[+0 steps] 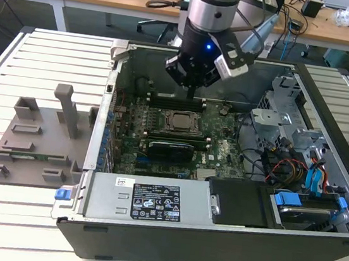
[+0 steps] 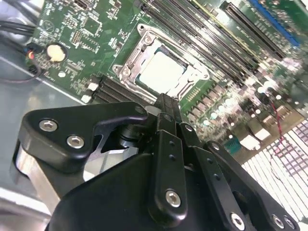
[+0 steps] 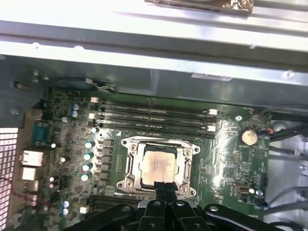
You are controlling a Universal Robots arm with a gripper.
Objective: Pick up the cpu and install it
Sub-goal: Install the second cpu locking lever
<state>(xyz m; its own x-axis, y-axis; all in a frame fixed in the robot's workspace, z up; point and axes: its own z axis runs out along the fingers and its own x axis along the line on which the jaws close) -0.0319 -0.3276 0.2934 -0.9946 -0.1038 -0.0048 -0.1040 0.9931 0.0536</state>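
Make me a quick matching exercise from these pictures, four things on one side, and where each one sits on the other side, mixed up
Things:
1. cpu
2. grey plastic tray
3. coin battery
4. hand

Places:
A. on the slatted table, outside the computer case
B. in the metal-framed socket on the motherboard
C. just above the socket's edge, inside the case
D. on the green board, off to one side of the socket

Pairs: 1-B, 2-A, 3-D, 4-C

The arm (image 1: 210, 4) is a silver-grey cylinder ending in a black wrist block with a small blue light — a grey-and-white camera box is clamped at its side, black cables looping behind. The tool (image 2: 166, 108) is matte black, built of jointed links fastened with silver screws.
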